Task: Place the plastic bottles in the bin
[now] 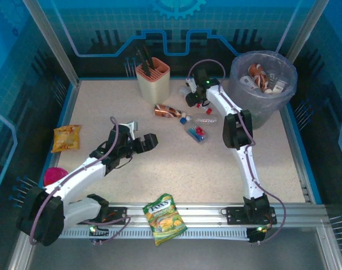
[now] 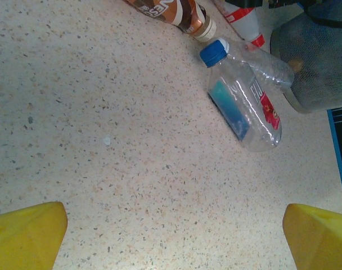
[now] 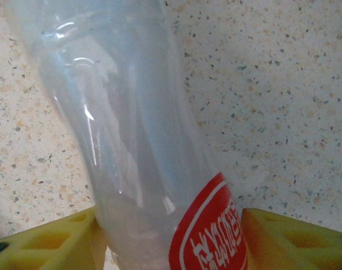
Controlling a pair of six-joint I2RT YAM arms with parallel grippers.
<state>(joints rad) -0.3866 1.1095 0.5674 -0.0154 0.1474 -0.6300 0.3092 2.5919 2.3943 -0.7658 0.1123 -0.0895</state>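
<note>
Clamping a clear red-labelled bottle (image 3: 154,169) between the yellow fingers (image 3: 47,244) of the right hand (image 3: 171,239), pressing against both its sides, over the speckled worktop (image 1: 103,107) a little to the left of the bin (image 1: 275,109). Holding the left hand (image 2: 174,230) spread fully open and gripping nothing, hovering above bare worktop well to the left of the bin. Lying on their sides between that hand and the bin: a clear blue-capped bottle (image 2: 244,107), nearer the bin, and a brown bottle (image 2: 176,10), farther left of it. Sitting inside the bin, against its lavender liner: several more bottles (image 1: 260,77). Standing well left of the bin, by the back edge: a peach holder (image 1: 153,84) with black tools. Lying far left of the bin: a yellow snack bag (image 1: 66,138); lying far from the bin at the near edge: a green snack bag (image 1: 165,218).
</note>
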